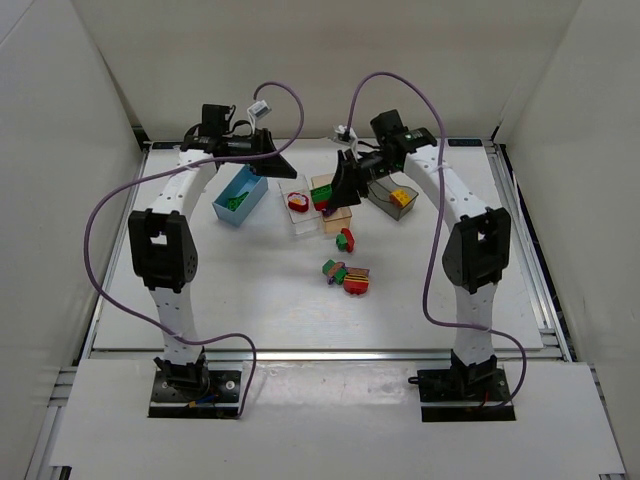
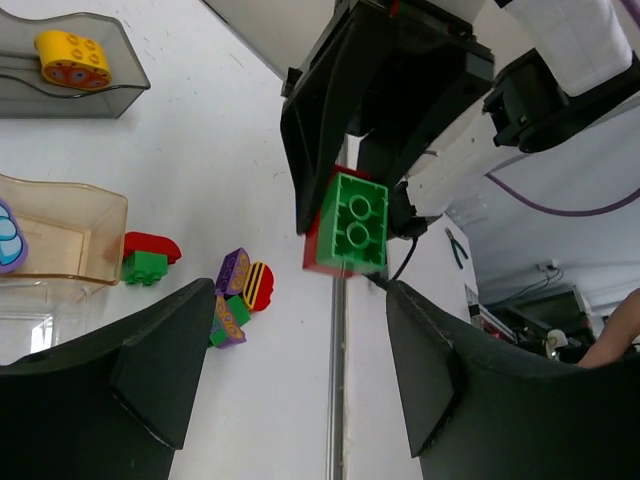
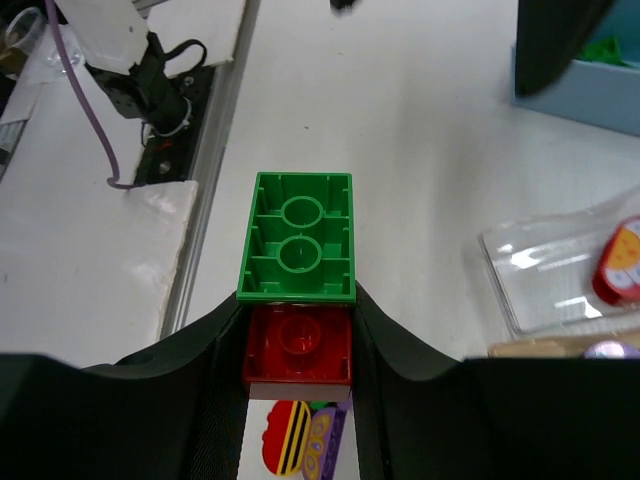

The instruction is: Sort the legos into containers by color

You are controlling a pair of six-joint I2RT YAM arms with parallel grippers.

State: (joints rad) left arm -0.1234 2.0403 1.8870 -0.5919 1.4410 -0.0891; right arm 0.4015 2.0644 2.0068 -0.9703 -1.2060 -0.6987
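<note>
Red lego [image 3: 299, 345] half behind green lego [image 3: 297, 236]

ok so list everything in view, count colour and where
bins: four, in a row at the far middle of the table: light blue bin, clear bin, peach-orange bin, smoky grey bin
green piece: one, in the light blue bin
red and yellow piece: one, in the clear bin
lilac piece: one, in the peach-orange bin, mostly cut off
yellow brick: one, in the smoky grey bin
stacked brick: one, green on red, held in the air
loose legos: a handful, red, green, purple, yellow-striped, on the table nearer than the bins
table: one, white
left gripper: open, empty
right gripper: shut on the stacked brick
left arm, right arm: white and black, bases at the near edge
</note>
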